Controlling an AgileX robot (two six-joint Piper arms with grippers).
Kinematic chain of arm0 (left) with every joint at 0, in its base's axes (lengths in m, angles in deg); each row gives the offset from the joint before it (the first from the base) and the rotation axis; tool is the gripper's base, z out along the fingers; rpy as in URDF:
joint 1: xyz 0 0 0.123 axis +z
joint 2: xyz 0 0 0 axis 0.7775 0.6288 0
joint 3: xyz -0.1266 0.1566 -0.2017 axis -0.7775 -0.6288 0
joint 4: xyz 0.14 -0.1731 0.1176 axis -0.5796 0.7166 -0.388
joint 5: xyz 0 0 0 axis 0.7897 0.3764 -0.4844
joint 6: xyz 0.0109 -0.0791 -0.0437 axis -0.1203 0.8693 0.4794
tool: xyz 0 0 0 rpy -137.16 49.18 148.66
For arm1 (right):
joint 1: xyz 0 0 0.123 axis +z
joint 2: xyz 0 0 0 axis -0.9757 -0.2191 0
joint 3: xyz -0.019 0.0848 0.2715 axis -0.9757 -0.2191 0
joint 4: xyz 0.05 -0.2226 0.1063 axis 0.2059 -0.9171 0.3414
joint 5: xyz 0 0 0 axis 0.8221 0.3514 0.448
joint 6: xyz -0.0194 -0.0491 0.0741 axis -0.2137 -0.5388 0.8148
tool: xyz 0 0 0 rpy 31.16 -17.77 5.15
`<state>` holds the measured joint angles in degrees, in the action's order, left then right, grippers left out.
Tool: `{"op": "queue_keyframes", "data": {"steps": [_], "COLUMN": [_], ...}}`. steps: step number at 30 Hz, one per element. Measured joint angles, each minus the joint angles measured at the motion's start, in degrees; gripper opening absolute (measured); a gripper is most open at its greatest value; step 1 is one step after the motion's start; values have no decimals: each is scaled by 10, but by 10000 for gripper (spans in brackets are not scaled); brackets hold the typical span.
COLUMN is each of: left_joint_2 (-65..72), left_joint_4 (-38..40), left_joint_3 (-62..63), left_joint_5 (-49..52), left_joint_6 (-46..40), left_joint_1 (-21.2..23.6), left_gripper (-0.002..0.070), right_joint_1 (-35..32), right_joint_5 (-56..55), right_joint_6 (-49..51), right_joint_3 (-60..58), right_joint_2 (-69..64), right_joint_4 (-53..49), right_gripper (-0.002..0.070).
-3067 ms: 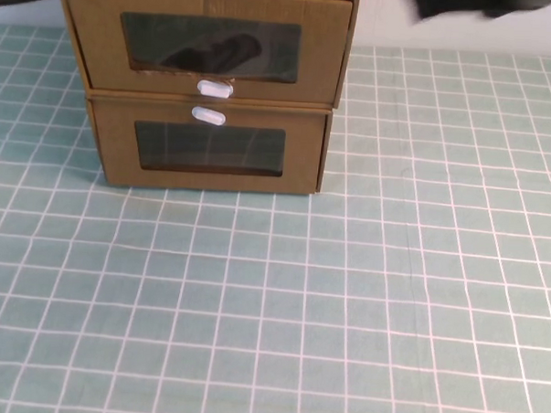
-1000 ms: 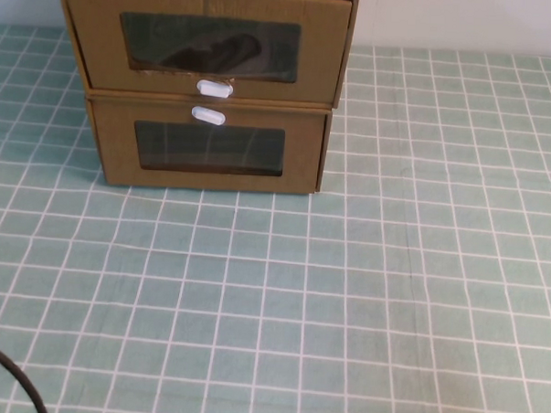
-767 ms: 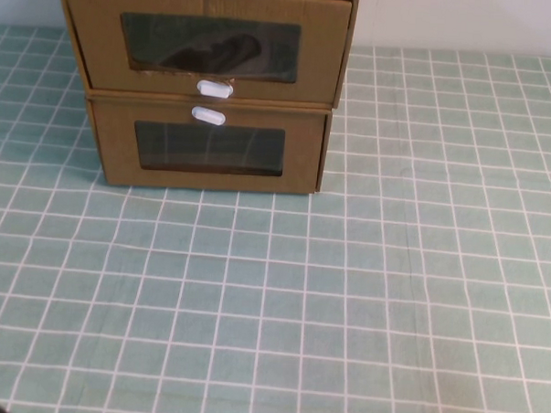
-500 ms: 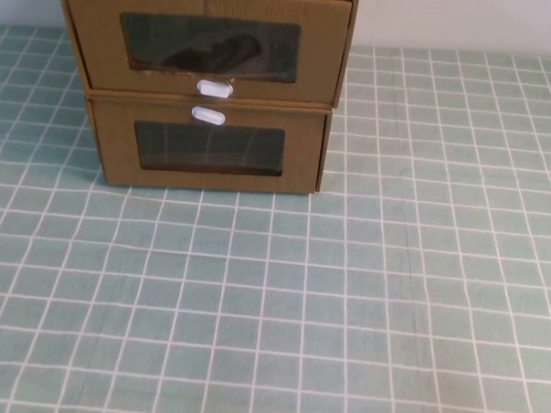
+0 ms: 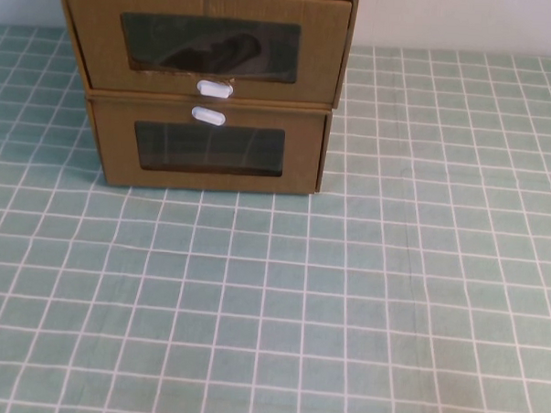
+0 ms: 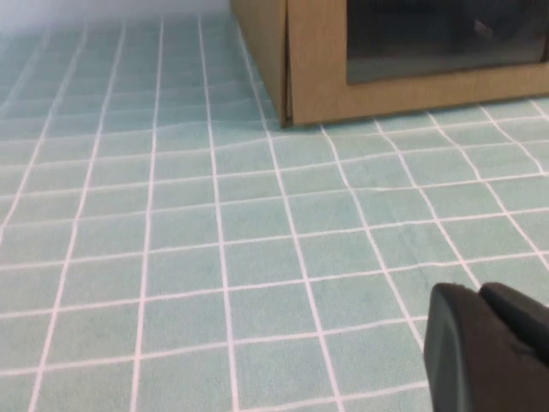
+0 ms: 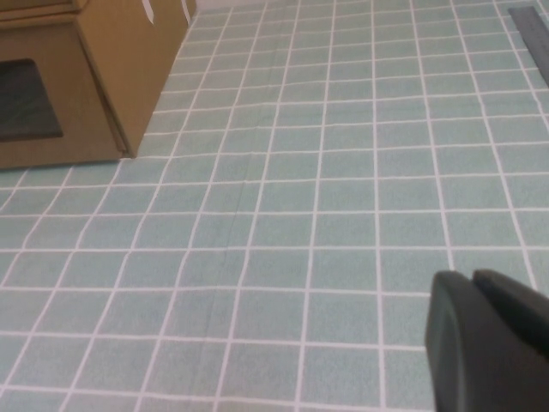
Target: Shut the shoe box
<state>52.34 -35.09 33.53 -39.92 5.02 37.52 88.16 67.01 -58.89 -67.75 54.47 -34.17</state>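
Tiled green table (image 5: 345, 292) fills most of the high view, nothing on it but the two stacked cardboard boxes at the far left-centre edge. Upper one is the shoe box (image 5: 209, 44): window in front, white pull tab (image 5: 214, 89) just below the window, dark shape visible inside. Its front sits flush with its sleeve, no gap showing, so I judge the drawer already pushed home. It rests directly on the lower box (image 5: 208, 149), whose tab (image 5: 207, 116) is above its window.

Changes: three seconds back a dark arm part and a cable sat in the top corners of the high view; after that only a cable looped at the bottom left; now both are gone. Box front looks the same throughout. Reads as arms pulled back, task done or near done.

Left gripper (image 6: 489, 352) is low over the table, near side of the stack, well apart from it; holds nothing, finger spread cannot be told. Right gripper (image 7: 485, 339) hangs over bare tiles off to the stack's right, also empty, opening cannot be told either.
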Motion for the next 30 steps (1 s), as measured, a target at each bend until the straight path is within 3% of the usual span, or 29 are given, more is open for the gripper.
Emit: {"op": "queue_keyframes", "data": {"steps": [30], "left_joint_2": [-1], "left_joint_4": [-13], "left_joint_3": [0], "left_joint_5": [7], "left_joint_6": [37], "left_joint_1": [0], "left_gripper": [-5], "right_joint_1": [0], "right_joint_5": [0], "right_joint_6": [0], "right_joint_3": [0], "right_joint_2": [0], "right_joint_4": [0], "right_gripper": [-13]}}
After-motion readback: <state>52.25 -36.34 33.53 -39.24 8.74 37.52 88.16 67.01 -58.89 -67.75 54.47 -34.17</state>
